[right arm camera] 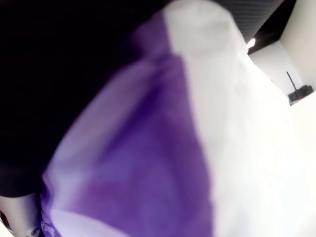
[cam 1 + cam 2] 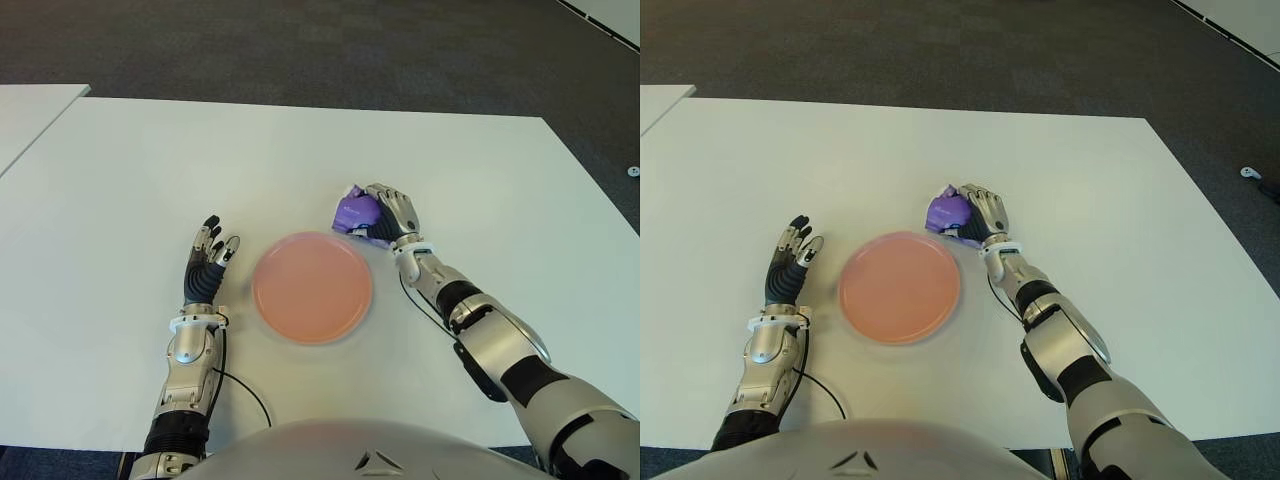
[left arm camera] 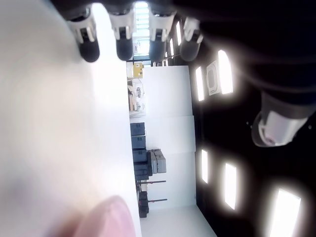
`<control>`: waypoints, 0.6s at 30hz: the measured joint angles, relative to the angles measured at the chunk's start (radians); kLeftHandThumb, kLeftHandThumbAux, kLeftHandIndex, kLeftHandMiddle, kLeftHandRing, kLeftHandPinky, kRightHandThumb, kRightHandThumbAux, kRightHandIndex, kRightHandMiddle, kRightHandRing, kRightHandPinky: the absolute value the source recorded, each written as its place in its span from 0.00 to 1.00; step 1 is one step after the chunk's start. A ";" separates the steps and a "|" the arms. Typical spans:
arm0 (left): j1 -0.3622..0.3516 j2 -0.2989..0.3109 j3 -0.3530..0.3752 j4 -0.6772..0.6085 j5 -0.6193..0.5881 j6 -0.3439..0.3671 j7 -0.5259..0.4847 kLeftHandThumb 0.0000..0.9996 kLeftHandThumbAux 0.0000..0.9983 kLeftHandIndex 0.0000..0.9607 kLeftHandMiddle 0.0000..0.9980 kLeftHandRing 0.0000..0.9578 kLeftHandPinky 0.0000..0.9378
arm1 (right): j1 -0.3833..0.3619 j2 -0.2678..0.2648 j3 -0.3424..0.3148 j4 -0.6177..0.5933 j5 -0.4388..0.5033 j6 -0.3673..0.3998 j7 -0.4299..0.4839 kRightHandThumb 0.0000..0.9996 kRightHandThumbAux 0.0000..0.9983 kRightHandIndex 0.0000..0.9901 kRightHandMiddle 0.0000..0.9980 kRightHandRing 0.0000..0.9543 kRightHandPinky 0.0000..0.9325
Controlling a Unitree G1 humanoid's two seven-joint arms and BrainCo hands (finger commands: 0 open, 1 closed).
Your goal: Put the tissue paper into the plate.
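— Biggest first? White table (image 2: 300, 160), filling most of the eye views, with dark carpet (image 2: 300, 45) beyond at 12 o'clock. Corner of a second white table (image 2: 30, 110) at 10 o'clock.

— Next down? Pink round plate (image 2: 312, 287), flat on the table about midway between the near and far edges, roughly centre. Nothing lying in it.

— Then the hands? Right hand (image 2: 392, 216) at about 1 o'clock from the plate, just off its rim, palm turned toward the plate, fingers curled around the tissue. Left hand (image 2: 207, 262) at 9 o'clock from the plate, near but apart from it, pointing toward 12 o'clock.

— State of the left? Relaxed and holding nothing: four dark fingertips (image 3: 89, 49) stretched straight out in its wrist view, thumb off to one side, only bare table beneath.

— And the tissue? Purple and white tissue (image 2: 354, 211), bunched inside the right hand's grasp, sticking out on the side facing the plate. At 1 o'clock from the plate, outside the rim. Fills nearly the whole right wrist view (image 1: 148, 163), pressed close against the palm. Cannot tell whether touching the table or lifted off it.
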 measured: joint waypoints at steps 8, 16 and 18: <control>0.000 0.000 0.000 0.001 0.000 0.011 0.000 0.00 0.47 0.00 0.00 0.00 0.00 | 0.004 -0.005 0.013 0.005 -0.018 0.001 -0.044 0.75 0.71 0.44 0.97 0.96 0.95; -0.002 0.000 -0.003 0.001 0.001 0.015 0.000 0.00 0.46 0.00 0.00 0.00 0.00 | 0.002 -0.015 -0.027 0.004 0.000 -0.037 -0.040 0.75 0.71 0.44 0.95 0.95 0.95; -0.002 0.000 -0.002 0.001 0.001 0.015 0.000 0.00 0.46 0.00 0.00 0.00 0.00 | 0.001 -0.021 -0.042 -0.003 0.011 -0.049 -0.037 0.75 0.71 0.44 0.94 0.94 0.94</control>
